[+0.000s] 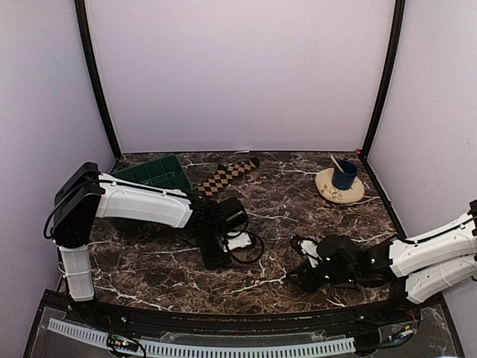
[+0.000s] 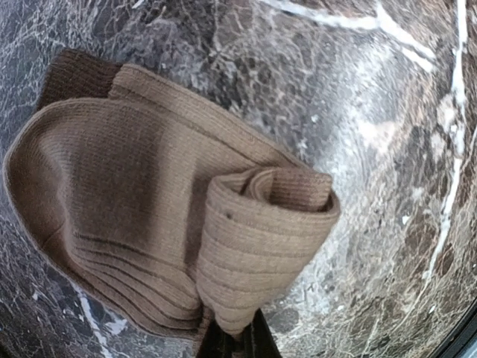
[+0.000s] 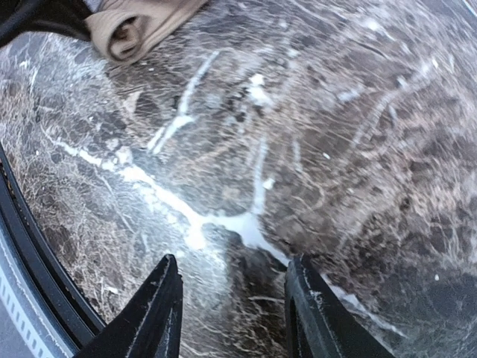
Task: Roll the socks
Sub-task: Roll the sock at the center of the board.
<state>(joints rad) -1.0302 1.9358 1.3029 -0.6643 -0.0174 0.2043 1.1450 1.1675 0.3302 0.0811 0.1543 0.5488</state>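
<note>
Tan sock (image 2: 134, 224) sits mid-worktop (image 1: 298, 216) under my left wrist. Its long axis runs from the dark cuff, upper left in the wrist view, to a rolled end at lower right. Left fingers (image 2: 264, 344) are clamped on the base of that roll. Right fingers (image 3: 160, 317) are apart over bare marble by the front edge. Checkered sock (image 1: 227, 173) lies diagonally at the back, just beside the green tray (image 1: 153, 173). Count: two socks, one tray, one cup (image 1: 344, 175) on a plate (image 1: 332, 195).
</note>
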